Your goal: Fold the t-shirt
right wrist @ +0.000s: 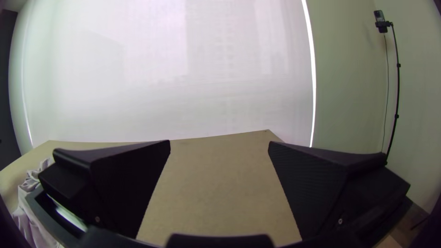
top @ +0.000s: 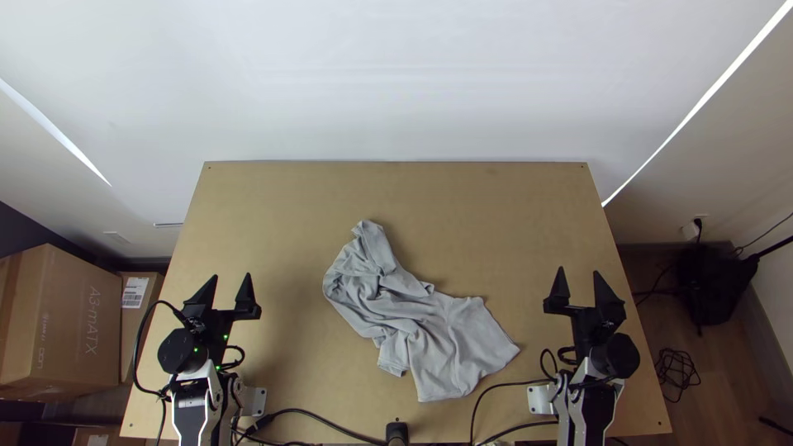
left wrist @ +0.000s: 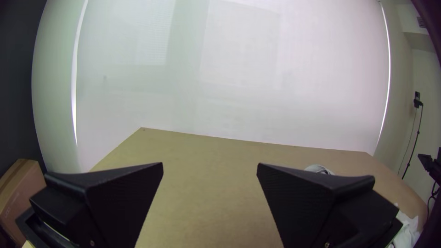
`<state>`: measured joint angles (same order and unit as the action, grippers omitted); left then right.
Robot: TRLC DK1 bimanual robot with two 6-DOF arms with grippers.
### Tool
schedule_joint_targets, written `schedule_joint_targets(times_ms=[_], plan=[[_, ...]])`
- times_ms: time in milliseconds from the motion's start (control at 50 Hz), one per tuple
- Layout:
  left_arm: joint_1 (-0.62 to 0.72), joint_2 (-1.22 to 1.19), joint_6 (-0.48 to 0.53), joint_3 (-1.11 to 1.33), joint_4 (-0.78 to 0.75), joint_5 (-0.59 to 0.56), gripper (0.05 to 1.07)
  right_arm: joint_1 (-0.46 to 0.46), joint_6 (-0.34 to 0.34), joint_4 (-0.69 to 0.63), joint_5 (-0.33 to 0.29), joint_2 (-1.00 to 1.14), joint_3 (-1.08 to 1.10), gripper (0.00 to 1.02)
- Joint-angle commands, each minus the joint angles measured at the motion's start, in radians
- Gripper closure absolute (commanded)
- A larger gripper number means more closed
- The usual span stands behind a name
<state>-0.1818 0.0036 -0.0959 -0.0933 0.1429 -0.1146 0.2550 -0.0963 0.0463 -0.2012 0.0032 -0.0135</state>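
Loosely crumpled, the grey t-shirt point(top: 450, 330) lies around the middle of the tabletop point(top: 496, 215), slanting down toward the near edge; its upper end is bunched and narrow, its lower end flatter and wider. Near the left edge, the left gripper point(top: 232, 279) stands spread and holds nothing. By the right edge, the right gripper point(top: 579, 272) is likewise parted and without cloth, well apart from the shirt.
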Motion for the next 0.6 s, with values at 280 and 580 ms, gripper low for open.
schedule_joint_targets(times_ms=[280,580], plan=[[0.081,-0.004,-0.051,0.038,0.027,-0.003,0.09,-0.246,-0.068,-0.057,0.178,-0.008,0.004,0.04],[0.085,0.027,0.012,-0.029,-0.014,0.000,0.09,-0.327,-0.080,-0.052,0.180,0.007,-0.039,0.04]])
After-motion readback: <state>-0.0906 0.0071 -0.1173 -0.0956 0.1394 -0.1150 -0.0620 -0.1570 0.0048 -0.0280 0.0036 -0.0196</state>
